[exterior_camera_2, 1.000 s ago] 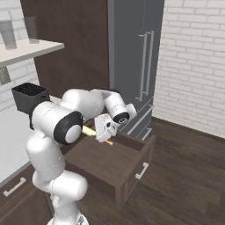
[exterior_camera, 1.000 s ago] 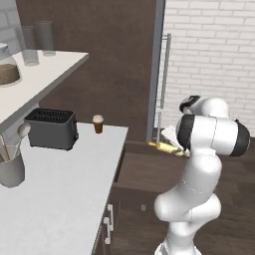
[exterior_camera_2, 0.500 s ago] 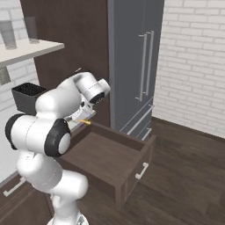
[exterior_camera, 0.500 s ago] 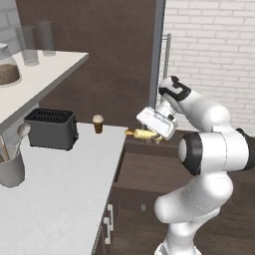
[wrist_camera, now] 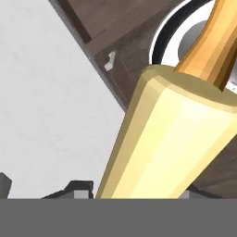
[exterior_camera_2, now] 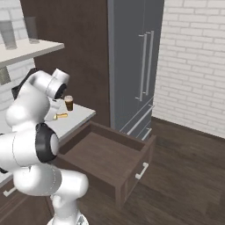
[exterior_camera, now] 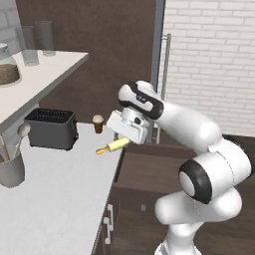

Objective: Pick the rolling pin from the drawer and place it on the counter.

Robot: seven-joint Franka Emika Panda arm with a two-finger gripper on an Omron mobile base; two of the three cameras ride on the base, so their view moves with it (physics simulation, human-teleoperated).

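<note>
Pale table (exterior_camera: 60, 199) in a brick-walled kitchen, rolling pin held above its right edge.
Left base view: end effector (exterior_camera: 124, 138) clamped on the rolling pin (exterior_camera: 113, 146), near the toaster (exterior_camera: 51, 129). Right base view: drawer (exterior_camera_2: 105, 158) open. Hand view: pin fills the jaws.

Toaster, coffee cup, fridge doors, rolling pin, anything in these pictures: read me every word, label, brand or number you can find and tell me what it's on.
None: no readable text in any view.
The black slotted toaster: no brand or dial marks visible.
The small brown coffee cup with a pale lid: plain, too small for any print to show.
The tall grey fridge doors with bar handles: blank.
The pale-yellow wooden rolling pin in the claw: bare wood.
</note>
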